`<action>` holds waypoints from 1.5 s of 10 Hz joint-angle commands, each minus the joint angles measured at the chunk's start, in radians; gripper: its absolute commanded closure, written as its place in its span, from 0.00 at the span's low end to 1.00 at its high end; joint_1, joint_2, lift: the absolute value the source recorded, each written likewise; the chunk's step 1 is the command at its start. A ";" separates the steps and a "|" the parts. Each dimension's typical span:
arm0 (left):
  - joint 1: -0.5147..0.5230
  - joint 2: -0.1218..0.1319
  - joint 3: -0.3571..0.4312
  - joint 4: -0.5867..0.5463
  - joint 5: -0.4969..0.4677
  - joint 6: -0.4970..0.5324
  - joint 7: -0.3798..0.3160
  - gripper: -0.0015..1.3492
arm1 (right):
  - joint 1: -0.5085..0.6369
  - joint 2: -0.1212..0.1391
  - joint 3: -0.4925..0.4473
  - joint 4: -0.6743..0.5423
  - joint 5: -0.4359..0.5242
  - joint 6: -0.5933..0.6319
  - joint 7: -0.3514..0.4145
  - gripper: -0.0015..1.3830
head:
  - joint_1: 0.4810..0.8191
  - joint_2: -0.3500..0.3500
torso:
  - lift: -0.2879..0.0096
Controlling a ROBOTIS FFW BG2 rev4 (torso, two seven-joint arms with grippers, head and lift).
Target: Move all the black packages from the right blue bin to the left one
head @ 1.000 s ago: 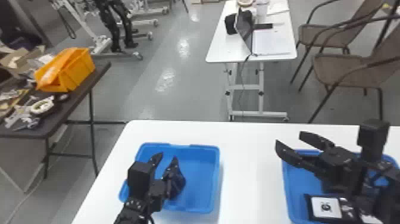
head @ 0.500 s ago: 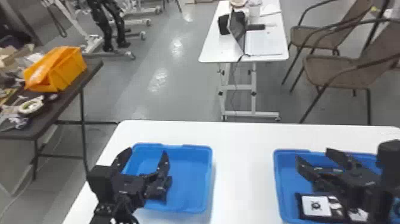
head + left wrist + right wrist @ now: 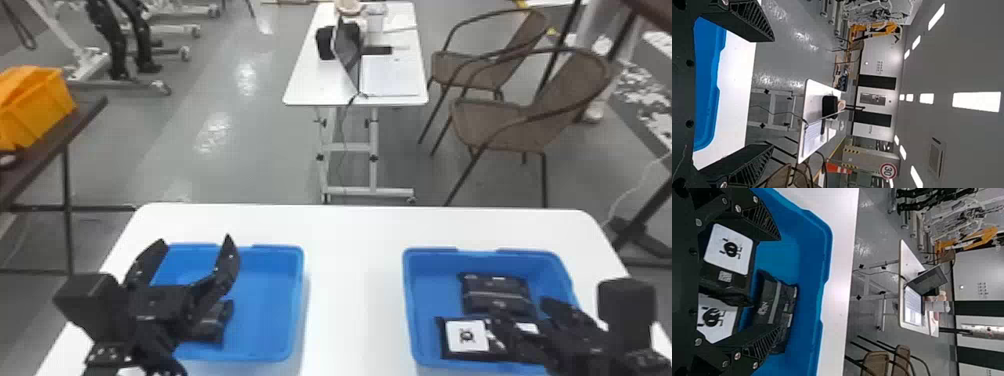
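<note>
At eight o'clock in the head view, the left gripper (image 3: 195,241) is matt black, with tapering fingers (image 3: 227,262) and a chunky, square-edged block (image 3: 87,302) at its nine o'clock. The right gripper (image 3: 520,311), at four o'clock, is equally black, with another boxy block (image 3: 626,310) at its three o'clock. Its wrist view shows diagonal ribbing and silver screw heads (image 3: 737,208); the left wrist view shows ribbing too, and a dark plate (image 3: 681,94) with round holes.

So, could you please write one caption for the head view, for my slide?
Left end effector open over left bin, right end effector open over black packages in right bin.
</note>
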 commanded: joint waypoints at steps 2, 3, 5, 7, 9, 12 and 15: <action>0.000 -0.003 -0.004 -0.004 0.013 0.020 0.000 0.04 | -0.003 0.001 -0.027 0.063 -0.026 0.055 0.000 0.18 | 0.63 0.55 | 0.83; 0.000 -0.003 -0.006 -0.004 0.018 0.025 0.000 0.04 | -0.022 0.001 -0.028 0.106 -0.050 0.056 0.002 0.19 | 0.63 0.54 | 0.83; 0.000 -0.003 -0.006 -0.004 0.021 0.031 0.000 0.04 | -0.072 -0.002 -0.027 0.173 -0.079 0.049 0.003 0.19 | 0.63 0.54 | 0.83; 0.000 -0.003 -0.007 -0.004 0.027 0.034 0.000 0.05 | -0.111 -0.009 -0.016 0.230 -0.081 0.033 0.006 0.19 | 0.63 0.55 | 0.83; -0.001 -0.003 -0.007 -0.004 0.030 0.029 0.000 0.05 | -0.137 -0.015 0.001 0.267 -0.081 0.047 0.009 0.21 | 0.63 0.55 | 0.83; 0.000 -0.003 -0.007 -0.004 0.038 0.043 0.000 0.05 | -0.184 -0.037 0.029 0.358 -0.168 0.075 0.045 0.65 | 0.63 0.58 | 0.83; 0.002 -0.003 -0.006 -0.002 0.038 0.055 0.000 0.05 | -0.180 -0.038 0.032 0.336 -0.199 0.101 0.043 0.85 | 0.63 0.62 | 0.83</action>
